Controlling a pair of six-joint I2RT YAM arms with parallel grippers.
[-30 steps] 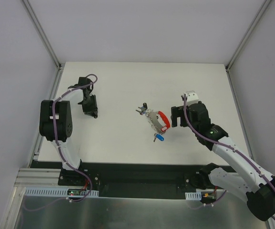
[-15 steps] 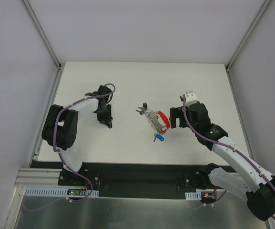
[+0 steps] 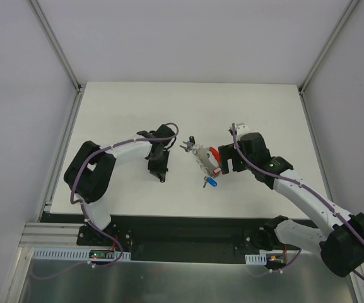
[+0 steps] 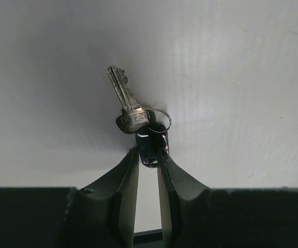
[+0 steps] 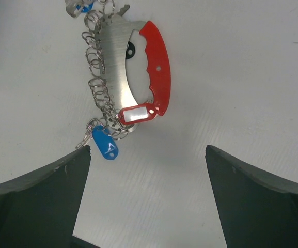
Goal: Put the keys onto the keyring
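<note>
My left gripper [image 4: 149,155] is shut on the black head [image 4: 151,146] of a key. Its silvery blade [image 4: 122,93] and a small split ring [image 4: 161,118] stick out past the fingertips, over the white table. In the top view this gripper [image 3: 161,172] is left of the keyring [image 3: 205,160]. The keyring [image 5: 112,67] lies flat, a silvery plate with a chain of rings, a curved red handle [image 5: 157,64], a red-framed whitish tag [image 5: 136,114] and a blue-headed key [image 5: 106,144]. My right gripper [image 5: 147,151] is open and empty just short of it, seen also in the top view [image 3: 222,165].
Another blue-headed key [image 3: 186,146] lies at the keyring's far end. The white table [image 3: 264,113] has grey walls at the back and both sides. A black rail [image 3: 182,230] runs along the near edge by the arm bases.
My left arm has swung right across the table, shut all the while, and now sits close to the keyring's left. My right gripper has shifted slightly left toward the keyring.
</note>
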